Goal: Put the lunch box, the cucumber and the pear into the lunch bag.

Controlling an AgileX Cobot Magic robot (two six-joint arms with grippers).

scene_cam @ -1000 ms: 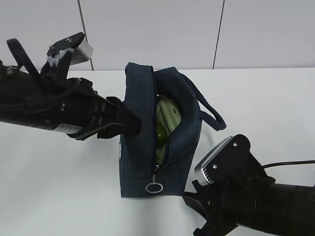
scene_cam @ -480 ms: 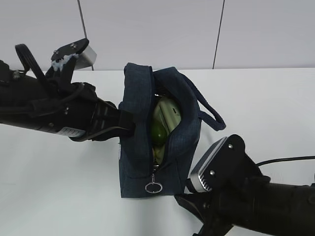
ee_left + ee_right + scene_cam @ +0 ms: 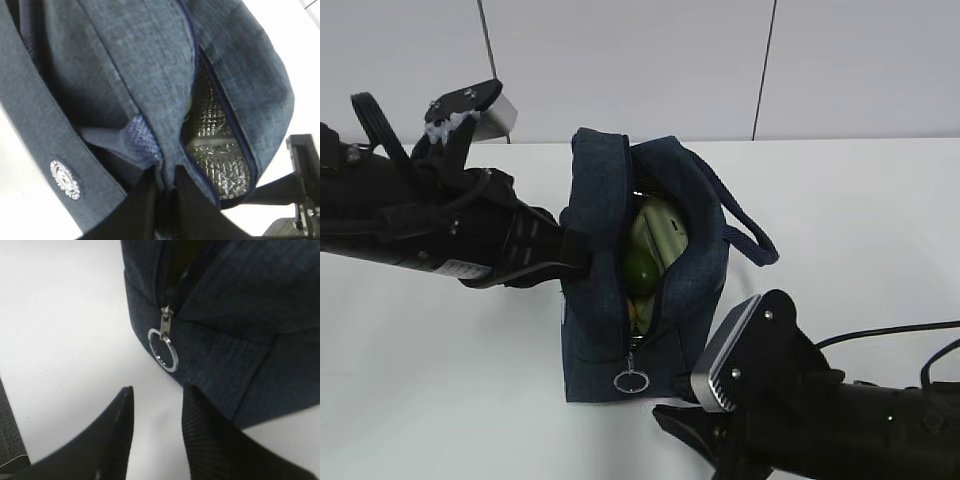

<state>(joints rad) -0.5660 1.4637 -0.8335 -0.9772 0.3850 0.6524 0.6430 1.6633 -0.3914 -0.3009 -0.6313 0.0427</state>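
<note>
Left gripper pinched shut on lunch bag fabric beside the open zipper. Right gripper parted, empty, just short of ring pull. Inside — lunch box, cucumber, something yellowish below, likely the pear. Packing apparently done.

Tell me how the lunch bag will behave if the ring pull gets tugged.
The lunch bag looks like soft fabric, bunched where the left gripper pinches it, so it would probably sag without that hold. Loaded and standing tall, it may tip or slide toward the right gripper when the ring pull is tugged.
</note>
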